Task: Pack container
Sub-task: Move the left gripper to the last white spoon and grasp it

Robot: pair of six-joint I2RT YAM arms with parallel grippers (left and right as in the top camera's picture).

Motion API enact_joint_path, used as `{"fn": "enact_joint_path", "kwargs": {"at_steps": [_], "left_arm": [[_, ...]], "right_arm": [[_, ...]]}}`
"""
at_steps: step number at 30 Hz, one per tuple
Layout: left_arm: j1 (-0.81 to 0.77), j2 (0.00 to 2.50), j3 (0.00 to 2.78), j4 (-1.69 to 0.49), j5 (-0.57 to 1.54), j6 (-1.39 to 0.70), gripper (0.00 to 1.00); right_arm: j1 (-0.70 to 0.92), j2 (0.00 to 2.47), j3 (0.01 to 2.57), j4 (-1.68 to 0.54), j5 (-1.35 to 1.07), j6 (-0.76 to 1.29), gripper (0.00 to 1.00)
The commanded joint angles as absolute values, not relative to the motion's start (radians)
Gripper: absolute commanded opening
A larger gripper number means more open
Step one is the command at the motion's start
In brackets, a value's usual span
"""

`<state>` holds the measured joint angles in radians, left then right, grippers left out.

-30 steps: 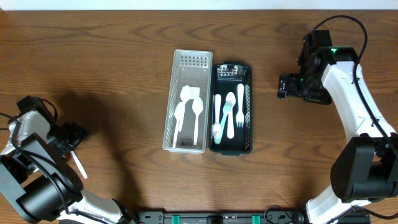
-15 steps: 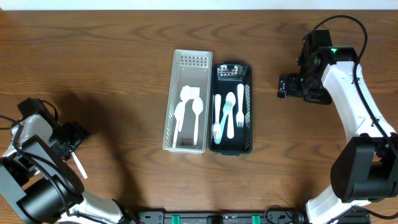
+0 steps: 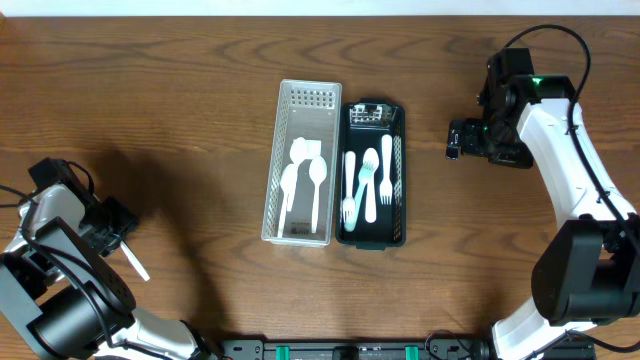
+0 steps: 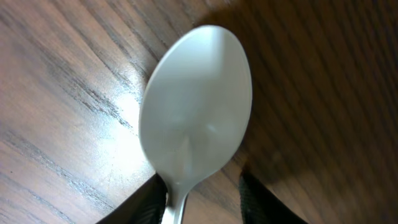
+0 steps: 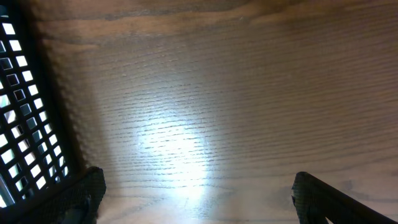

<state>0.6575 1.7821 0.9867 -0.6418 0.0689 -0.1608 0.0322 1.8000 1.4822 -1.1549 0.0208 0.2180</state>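
We see spoons [image 3: 314, 174] in the white basket [image 3: 309, 97], forks [image 3: 368, 182] in the black basket [image 3: 371, 238]. The left gripper [image 3: 113, 226] is closing on a spoon [image 3: 133, 262], lying diagonally, bowl pointing away from it. The right gripper [image 3: 454, 140] stands wide.

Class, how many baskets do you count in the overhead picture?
2. The white basket lies mid-picture, and the black basket lies right beside it, on the picture's right. No others seem hidden.

Dark brown wood-grain table [image 3: 180, 110], pale strip along far edge, bright lamp glare on wood
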Motion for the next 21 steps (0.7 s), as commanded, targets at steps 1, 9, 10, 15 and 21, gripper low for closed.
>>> {"fn": "enact_joint_path", "kwargs": {"at_steps": [1,9,10,15,21], "left_arm": [[0.658,1.811,0.944,-0.642,0.072,-0.17,0.32],[0.658,1.811,0.945,-0.641,0.072,-0.192,0.19],[0.658,1.81,0.944,-0.641,0.072,-0.192,0.15],[0.658,1.81,0.946,-0.641,0.097,-0.192,0.06],[0.645,1.799,1.002,-0.696,0.155,-0.192,0.06]], "right_arm": [[0.039,1.809,1.479,-1.156,0.019,0.204,0.99],[0.039,1.809,1.479,-1.155,0.019,0.204,0.99],[0.039,1.809,1.479,-1.155,0.019,0.204,0.99],[0.039,1.809,1.479,-1.156,0.019,0.204,0.99],[0.039,1.809,1.479,-1.155,0.019,0.204,0.99]]}}
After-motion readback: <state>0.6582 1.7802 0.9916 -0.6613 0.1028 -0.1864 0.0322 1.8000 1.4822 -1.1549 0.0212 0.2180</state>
